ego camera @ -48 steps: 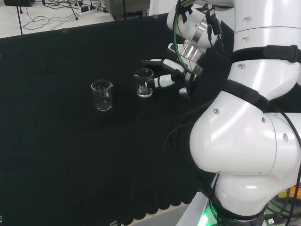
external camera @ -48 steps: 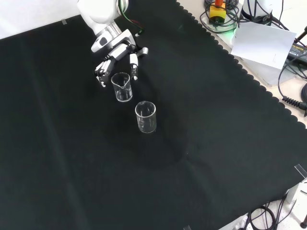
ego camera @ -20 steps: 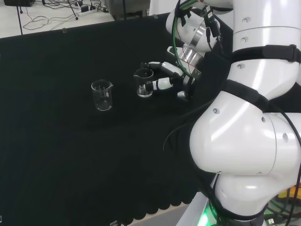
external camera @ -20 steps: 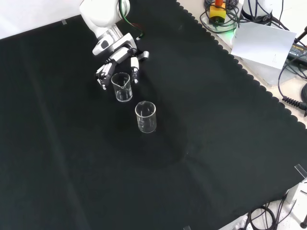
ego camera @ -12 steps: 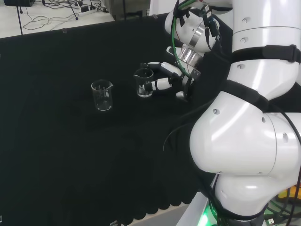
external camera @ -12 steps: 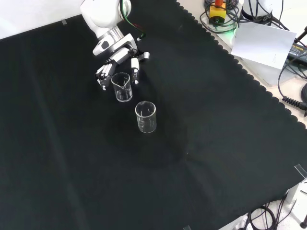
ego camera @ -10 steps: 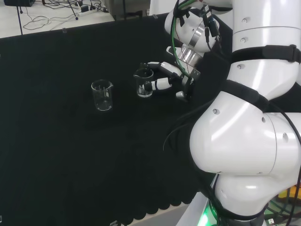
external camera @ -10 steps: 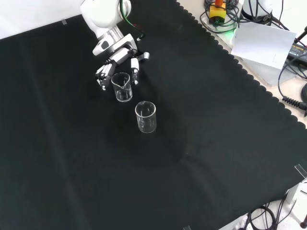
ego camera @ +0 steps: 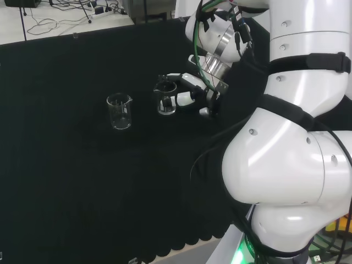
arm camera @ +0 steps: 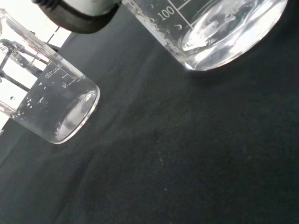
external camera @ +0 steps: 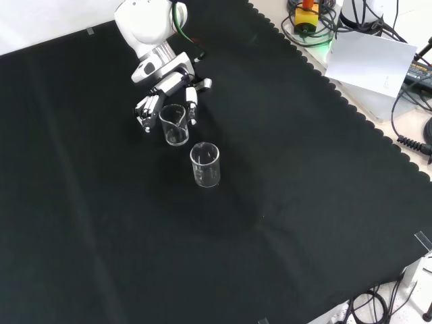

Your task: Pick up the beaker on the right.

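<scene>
Two clear glass beakers stand on the black cloth. In the head view the right beaker (ego camera: 165,99) sits inside the hand (ego camera: 191,87), whose fingers curl round its far side and its thumb closes on the near side. In the front view this beaker (external camera: 175,125) lies just below the hand (external camera: 165,89), with fingers (external camera: 144,115) on its left and the thumb on its right. The wrist view shows its base (arm camera: 219,28) close up, near a blurred fingertip (arm camera: 79,9). I cannot tell whether the base has left the cloth.
The other beaker (ego camera: 119,111) stands to the left in the head view, nearer the camera (external camera: 205,165) in the front view, and close by (arm camera: 51,109) in the wrist view. The arm's white links (ego camera: 297,137) rise at the right. The scalloped cloth edge (external camera: 351,108) runs along the front view's right.
The hand has come further round the right beaker and its fingers have curled onto it. The beaker has shifted slightly toward the other beaker, which has not moved.
</scene>
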You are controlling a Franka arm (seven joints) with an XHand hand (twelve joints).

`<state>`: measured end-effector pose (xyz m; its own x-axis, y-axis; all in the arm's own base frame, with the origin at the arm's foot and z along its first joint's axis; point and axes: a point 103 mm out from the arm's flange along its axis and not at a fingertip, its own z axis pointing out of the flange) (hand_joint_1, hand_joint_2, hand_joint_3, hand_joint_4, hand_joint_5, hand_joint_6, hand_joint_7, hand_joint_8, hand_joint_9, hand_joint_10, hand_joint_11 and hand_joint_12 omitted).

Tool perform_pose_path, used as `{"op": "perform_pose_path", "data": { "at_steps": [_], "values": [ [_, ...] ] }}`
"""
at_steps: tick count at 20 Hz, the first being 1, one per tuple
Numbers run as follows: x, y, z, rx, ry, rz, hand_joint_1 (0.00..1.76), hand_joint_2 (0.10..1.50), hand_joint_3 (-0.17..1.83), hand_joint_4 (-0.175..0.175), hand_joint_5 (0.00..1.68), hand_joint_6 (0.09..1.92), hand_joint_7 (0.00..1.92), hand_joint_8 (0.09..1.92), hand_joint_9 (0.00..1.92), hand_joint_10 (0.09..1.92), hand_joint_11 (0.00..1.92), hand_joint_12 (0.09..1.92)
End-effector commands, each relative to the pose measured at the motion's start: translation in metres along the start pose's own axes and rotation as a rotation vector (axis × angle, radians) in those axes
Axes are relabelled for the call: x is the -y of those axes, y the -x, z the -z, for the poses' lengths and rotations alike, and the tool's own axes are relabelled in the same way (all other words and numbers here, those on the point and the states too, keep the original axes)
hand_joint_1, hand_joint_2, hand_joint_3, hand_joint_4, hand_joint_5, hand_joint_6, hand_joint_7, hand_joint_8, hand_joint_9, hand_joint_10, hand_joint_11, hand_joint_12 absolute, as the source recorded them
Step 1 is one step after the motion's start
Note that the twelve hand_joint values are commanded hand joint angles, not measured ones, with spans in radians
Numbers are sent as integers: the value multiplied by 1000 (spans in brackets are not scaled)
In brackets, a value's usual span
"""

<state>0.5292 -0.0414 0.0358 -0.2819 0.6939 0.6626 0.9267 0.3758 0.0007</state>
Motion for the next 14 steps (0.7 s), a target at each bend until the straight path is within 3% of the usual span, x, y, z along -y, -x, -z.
{"op": "perform_pose_path", "data": {
  "at_steps": [1, 7, 11, 14],
  "values": [
    [-1, 4, 5, -5, 18, -6, 817, 854, -175, -29, 478, 87, 335, 654, 440, 597, 1, 1377],
    [0, 6, 7, -12, 36, -11, 880, 879, -175, -26, 589, 148, 378, 645, 483, 573, 36, 1368],
    [-4, 3, 6, -38, 39, 10, 928, 905, -174, -17, 643, 798, 480, 633, 562, 530, 94, 1358],
    [-6, 1, 7, -46, 33, 19, 942, 911, -175, -16, 674, 945, 517, 645, 584, 532, 118, 1359]
  ]
}}
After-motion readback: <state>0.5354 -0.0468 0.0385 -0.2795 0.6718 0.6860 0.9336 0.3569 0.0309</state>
